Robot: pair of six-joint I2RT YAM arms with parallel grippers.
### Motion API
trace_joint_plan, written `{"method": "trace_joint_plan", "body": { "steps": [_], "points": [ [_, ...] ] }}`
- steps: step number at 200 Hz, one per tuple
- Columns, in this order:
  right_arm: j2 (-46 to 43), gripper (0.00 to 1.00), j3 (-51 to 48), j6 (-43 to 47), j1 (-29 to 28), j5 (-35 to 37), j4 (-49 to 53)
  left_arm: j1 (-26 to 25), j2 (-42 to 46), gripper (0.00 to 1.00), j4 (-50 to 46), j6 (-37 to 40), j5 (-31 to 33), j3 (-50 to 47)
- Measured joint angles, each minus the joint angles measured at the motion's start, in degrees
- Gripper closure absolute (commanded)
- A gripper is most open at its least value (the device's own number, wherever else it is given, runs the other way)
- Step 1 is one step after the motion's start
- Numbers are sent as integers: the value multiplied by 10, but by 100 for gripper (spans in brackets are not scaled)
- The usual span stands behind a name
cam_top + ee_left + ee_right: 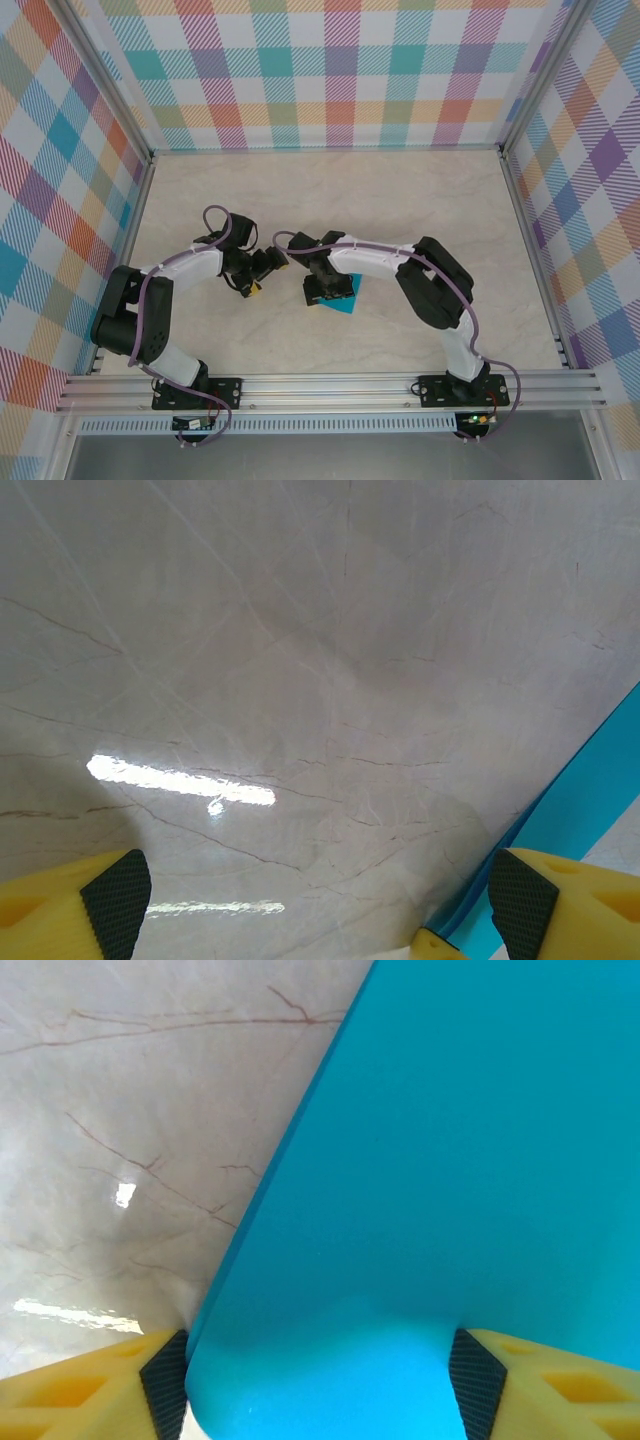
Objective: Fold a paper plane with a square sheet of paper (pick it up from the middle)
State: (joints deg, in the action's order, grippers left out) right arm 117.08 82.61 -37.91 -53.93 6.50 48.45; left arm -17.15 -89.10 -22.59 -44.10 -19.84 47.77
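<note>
The square sheet of paper (341,306) is teal-blue and lies on the table just right of centre, mostly covered by my right gripper (326,290). In the right wrist view the paper (450,1160) bows up in a rounded hump between the two black pads and touches both, but my right gripper (318,1380) is still part open, not shut on it. My left gripper (262,272) hangs open just left of the sheet. In its wrist view the left gripper (320,900) has bare table between its pads, and the paper's edge (590,790) runs beside the right fingertip (525,900).
The beige marble tabletop (330,190) is walled by checked panels behind and on both sides. An aluminium rail (330,390) carrying both arm bases runs along the near edge. The two grippers are close together near the middle.
</note>
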Motion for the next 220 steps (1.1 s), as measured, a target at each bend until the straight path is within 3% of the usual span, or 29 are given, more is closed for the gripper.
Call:
{"method": "trace_joint_plan", "body": {
  "steps": [98,220],
  "points": [
    [-59,27,-85,27,47,-106,-92,0,0,10,0,1,0,0],
    [-62,26,-90,25,58,-128,-100,0,0,10,-5,4,0,-4]
  ]
}}
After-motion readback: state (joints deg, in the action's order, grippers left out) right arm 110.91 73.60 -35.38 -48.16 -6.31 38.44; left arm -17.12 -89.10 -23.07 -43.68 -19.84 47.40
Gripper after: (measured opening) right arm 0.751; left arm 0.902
